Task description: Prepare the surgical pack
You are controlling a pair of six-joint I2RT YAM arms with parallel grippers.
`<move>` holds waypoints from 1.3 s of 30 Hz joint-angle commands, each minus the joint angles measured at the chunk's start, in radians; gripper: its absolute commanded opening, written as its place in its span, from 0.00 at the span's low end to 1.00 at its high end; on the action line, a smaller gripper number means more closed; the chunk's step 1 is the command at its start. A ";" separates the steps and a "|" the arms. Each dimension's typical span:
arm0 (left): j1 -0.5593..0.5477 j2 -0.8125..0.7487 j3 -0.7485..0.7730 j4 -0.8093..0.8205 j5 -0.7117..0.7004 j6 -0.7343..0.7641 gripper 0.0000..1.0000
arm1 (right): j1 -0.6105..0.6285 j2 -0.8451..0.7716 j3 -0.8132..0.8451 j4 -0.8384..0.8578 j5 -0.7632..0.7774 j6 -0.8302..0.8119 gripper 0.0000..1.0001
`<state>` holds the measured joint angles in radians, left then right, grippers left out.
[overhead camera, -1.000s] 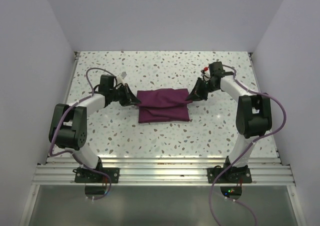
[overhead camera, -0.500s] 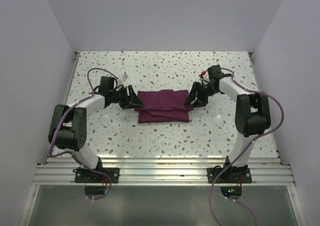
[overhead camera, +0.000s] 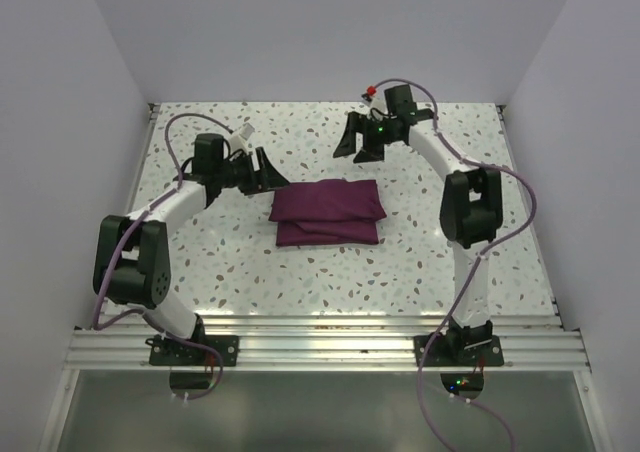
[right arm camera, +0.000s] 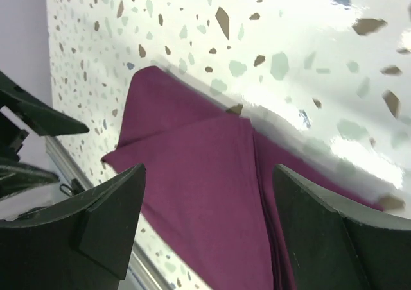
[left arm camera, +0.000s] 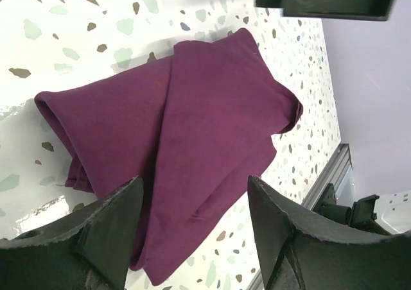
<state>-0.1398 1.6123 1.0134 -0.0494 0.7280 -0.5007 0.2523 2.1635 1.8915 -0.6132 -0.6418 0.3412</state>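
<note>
The folded purple cloth (overhead camera: 327,212) lay at the middle of the bench (overhead camera: 300,272), the left gripper (overhead camera: 268,175) and right gripper (overhead camera: 358,140) both wide and empty, so its loose, unpinned folds might have slumped open.

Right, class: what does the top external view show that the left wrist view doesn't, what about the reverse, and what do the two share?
Only the top external view shows the left arm and right arm whole, the full tabletop and the walls around it. Only the left wrist view shows the overlapping folded layers of the dark purple cloth close up, framed by that arm's own fingers. Both show the folded cloth lying on the speckled table, and the left end effector open with nothing in it.
</note>
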 commanded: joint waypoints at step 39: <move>0.025 -0.023 0.025 -0.010 0.042 -0.004 0.68 | 0.096 -0.082 -0.160 -0.005 -0.231 0.013 0.34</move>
<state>-0.1246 1.6318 1.0138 -0.0647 0.7528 -0.5121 0.3359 2.2227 1.7695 -0.6197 -0.8127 0.3412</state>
